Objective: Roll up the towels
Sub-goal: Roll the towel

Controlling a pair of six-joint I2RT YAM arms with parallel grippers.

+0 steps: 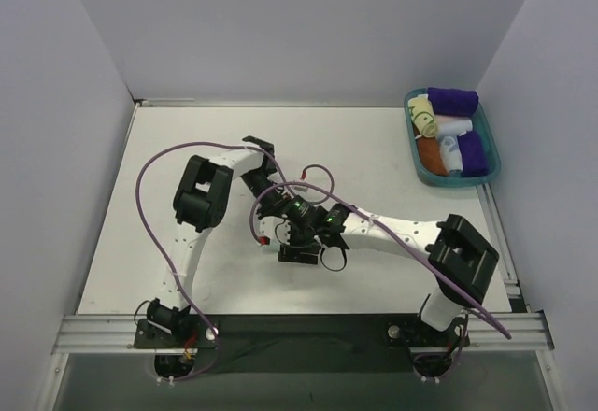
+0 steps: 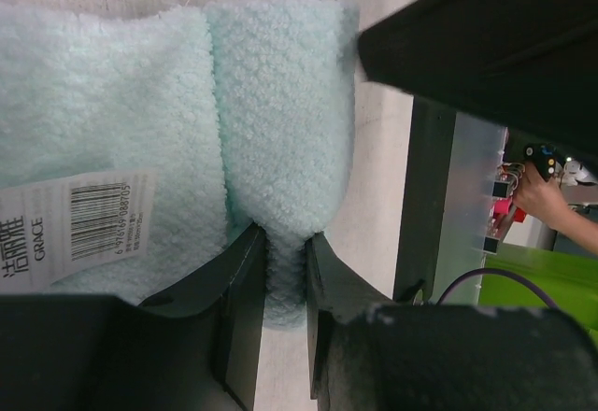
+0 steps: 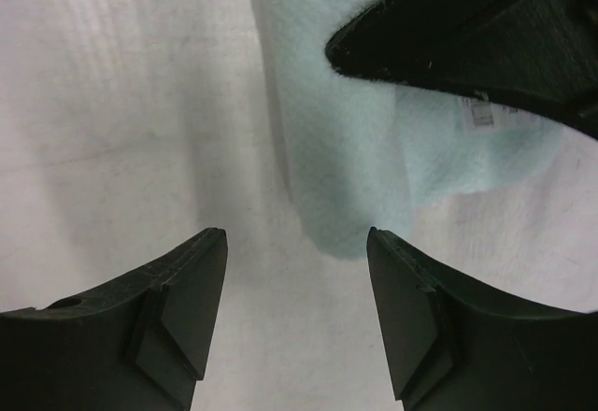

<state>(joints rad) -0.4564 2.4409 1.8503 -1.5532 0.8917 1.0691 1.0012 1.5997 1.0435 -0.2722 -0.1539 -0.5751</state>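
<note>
Left wrist view: clamped on the rolled fold of the mint towel point(image 2: 280, 121) at mid-table with the left gripper point(image 2: 282, 239), right gripper point(image 3: 296, 235) spread empty just beside the roll's end, flat part left to wind; yellow patterned towel point(image 1: 425, 118) seemingly rolled already in the basket point(image 1: 458, 183).

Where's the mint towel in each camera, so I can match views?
Top external: not visible, hidden under the arms mid-frame.
Left wrist: the mint towel fills the upper left, its fold pinched in the left claw.
Right wrist: upper centre, just ahead of the open right claw.
Shared landmark: the towel's white label, in both wrist views.
</note>
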